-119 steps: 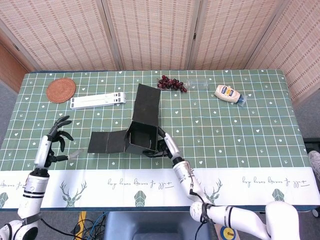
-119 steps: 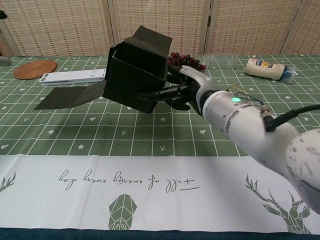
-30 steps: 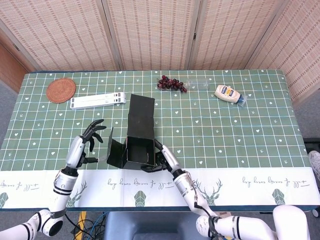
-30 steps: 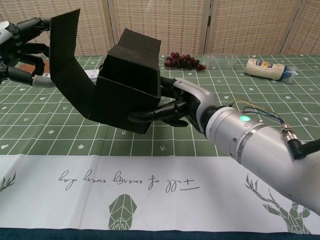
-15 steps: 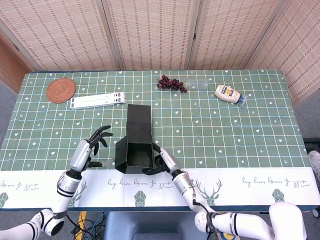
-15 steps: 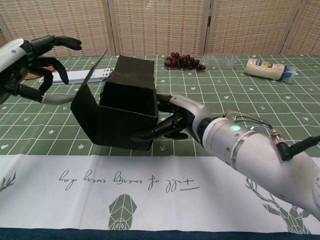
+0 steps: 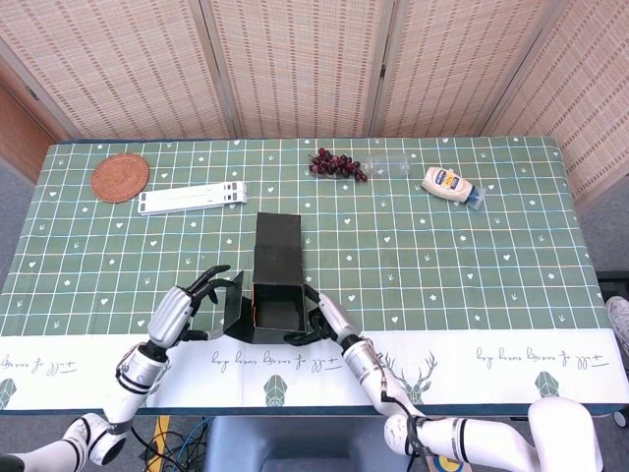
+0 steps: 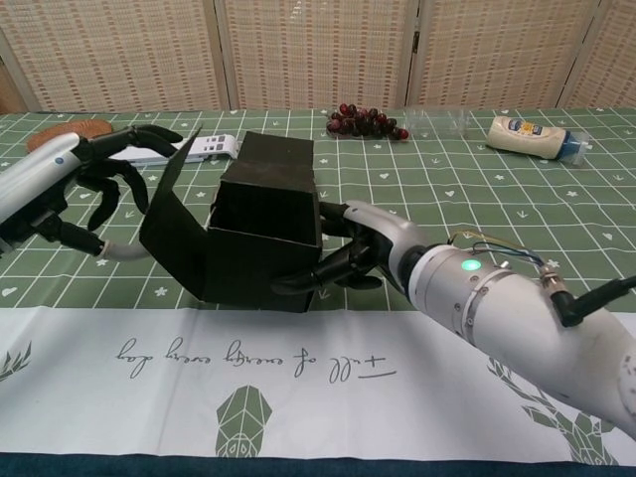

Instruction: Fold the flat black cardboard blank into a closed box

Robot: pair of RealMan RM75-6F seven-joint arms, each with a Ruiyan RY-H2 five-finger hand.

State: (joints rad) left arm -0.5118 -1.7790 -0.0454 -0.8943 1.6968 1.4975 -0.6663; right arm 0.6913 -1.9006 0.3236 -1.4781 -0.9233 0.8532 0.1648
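Note:
The black cardboard box (image 7: 276, 285) (image 8: 260, 234) is half folded, its body standing up with the open mouth facing me near the table's front. My right hand (image 7: 319, 323) (image 8: 360, 253) grips its right wall and front wall, holding it off the cloth. A side flap (image 8: 171, 234) sticks out to the left, tilted upward. My left hand (image 7: 187, 307) (image 8: 94, 179) sits just behind that flap with fingers spread, touching its outer face. The long lid panel (image 7: 278, 246) stretches away from me behind the box.
A white folded stand (image 7: 192, 198) and a woven coaster (image 7: 120, 177) lie at the far left. Grapes (image 7: 334, 163), a clear plastic bottle (image 7: 391, 165) and a mayonnaise bottle (image 7: 450, 184) lie along the back right. A white strip of cloth (image 8: 298, 368) runs along the front edge.
The box has come nearer to the front edge. My left hand has moved in from the left and pushed the side flap closer to the box wall.

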